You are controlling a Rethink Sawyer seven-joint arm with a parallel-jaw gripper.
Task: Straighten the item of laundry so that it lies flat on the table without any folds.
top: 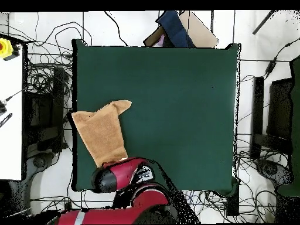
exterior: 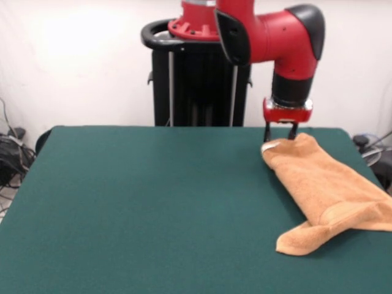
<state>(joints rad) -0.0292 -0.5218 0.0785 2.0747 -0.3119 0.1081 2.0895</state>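
The item of laundry (exterior: 324, 190) is an orange-tan towel folded into a long, rumpled strip along the right side of the green table (exterior: 153, 202). One end curls toward the front, and a small white tag (exterior: 269, 146) shows at the far end. My gripper (exterior: 280, 138) stands open right at that far end, its fingers straddling the slightly raised corner. In the overhead view the towel (top: 102, 135) lies against the left edge of the table (top: 176, 105), and the red arm (top: 126, 176) hides the gripper.
The black pedestal (exterior: 199, 86) rises behind the table's far edge. Cables (top: 47, 76) lie on the floor round the table. A white bench (top: 10, 117) stands beside the towel's side, and a blue and brown bundle (top: 179, 29) sits past the near edge.
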